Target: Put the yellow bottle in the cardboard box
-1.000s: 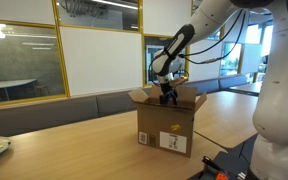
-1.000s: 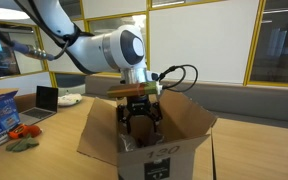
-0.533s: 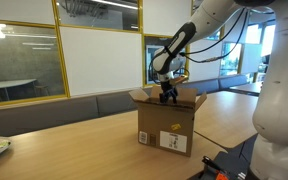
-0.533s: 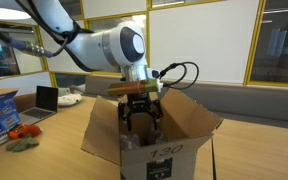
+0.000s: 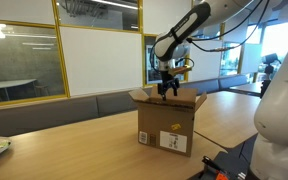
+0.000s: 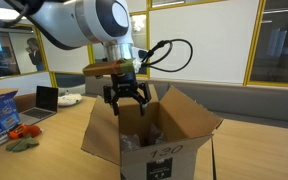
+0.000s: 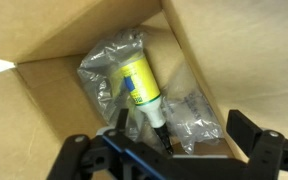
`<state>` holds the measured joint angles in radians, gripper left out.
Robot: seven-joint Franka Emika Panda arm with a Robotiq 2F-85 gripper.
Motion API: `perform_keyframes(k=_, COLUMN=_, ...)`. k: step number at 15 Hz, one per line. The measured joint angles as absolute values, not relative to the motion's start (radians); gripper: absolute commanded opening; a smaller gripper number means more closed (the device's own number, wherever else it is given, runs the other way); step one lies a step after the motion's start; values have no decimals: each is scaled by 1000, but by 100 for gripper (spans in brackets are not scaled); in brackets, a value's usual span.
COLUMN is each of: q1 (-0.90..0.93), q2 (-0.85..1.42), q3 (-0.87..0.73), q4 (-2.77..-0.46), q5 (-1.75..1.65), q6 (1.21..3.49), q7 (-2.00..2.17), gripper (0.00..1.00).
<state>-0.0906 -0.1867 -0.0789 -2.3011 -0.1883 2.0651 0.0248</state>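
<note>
the desk (image 5: 64, 140) is a long wooden surface and it carries the cardboard box (image 5: 166, 125), seen in both exterior views. the desk top (image 6: 44, 150) also holds a laptop (image 6: 46, 97) and some coloured items off to one side, well apart from the box.

the robot arm (image 5: 189, 25) reaches over the desk from above and ends directly over the box opening. in an exterior view, the arm's large white joint (image 6: 84, 20) fills the upper left.

the cardboard box (image 6: 169, 150) stands upright with its top flaps folded outward and its top open. white printed labels (image 5: 172, 141) sit on the front face. in the wrist view we look straight down past the brown inner walls (image 7: 64, 30) to the box floor.

the gripper (image 6: 127, 100) hangs just above the box rim, pointing down, in line with the opening (image 5: 168, 92). its fingers are spread wide and nothing sits between them. in the wrist view the gripper (image 7: 169, 160) shows as two dark fingers at the lower edge, well apart, clear of the contents.

crinkled clear plastic wrapping (image 7: 109, 60) lies on the box floor.

the yellow bottle (image 7: 139, 85) lies on its side inside the box, resting on that wrapping, with its narrow dark cap end toward the lower edge of the wrist view. the gripper does not touch it.
</note>
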Motion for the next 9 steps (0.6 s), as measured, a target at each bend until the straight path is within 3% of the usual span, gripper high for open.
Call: perform_keyframes(k=9, q1=-87, q2=-553, q3=-32, q4=-2491, q5=-125, q6=1984, q7=245, gripper=100)
